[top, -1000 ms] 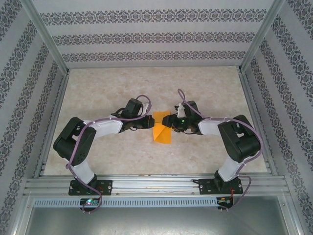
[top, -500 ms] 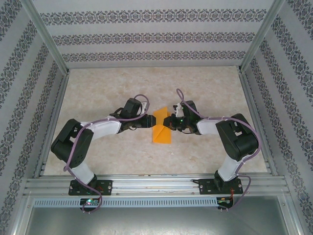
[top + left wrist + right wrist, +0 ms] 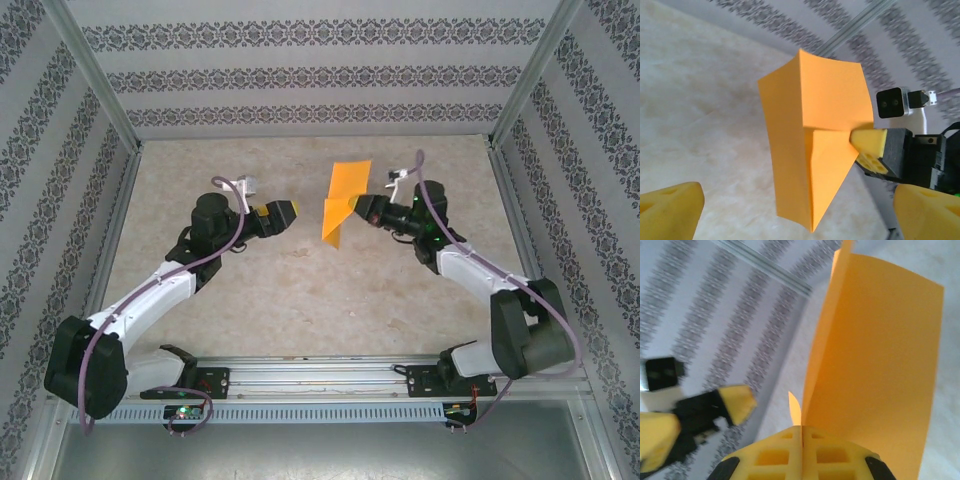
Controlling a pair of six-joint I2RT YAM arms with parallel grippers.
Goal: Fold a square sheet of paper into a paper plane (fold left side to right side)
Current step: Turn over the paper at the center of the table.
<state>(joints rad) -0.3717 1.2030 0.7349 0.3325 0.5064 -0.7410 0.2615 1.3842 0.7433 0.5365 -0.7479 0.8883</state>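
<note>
Orange square sheet of paper, partly folded, hangs in the air above the pale marbled table, just right of centre in the upper half of the overhead view. It is tilted, with its top edge toward the back wall and a pointed lower corner aimed down at the table. From the left wrist camera, one triangular flap is creased over the front of the sheet, its tip pointing toward the bottom of the frame.

The right gripper reaches in from the right and pinches the sheet at its right edge. In its own wrist view the yellow fingers are pressed together at the bottom of the frame, with the paper rising between them.

The left gripper sits left of the sheet, apart from it, with its fingers spread wide and nothing between them.
</note>
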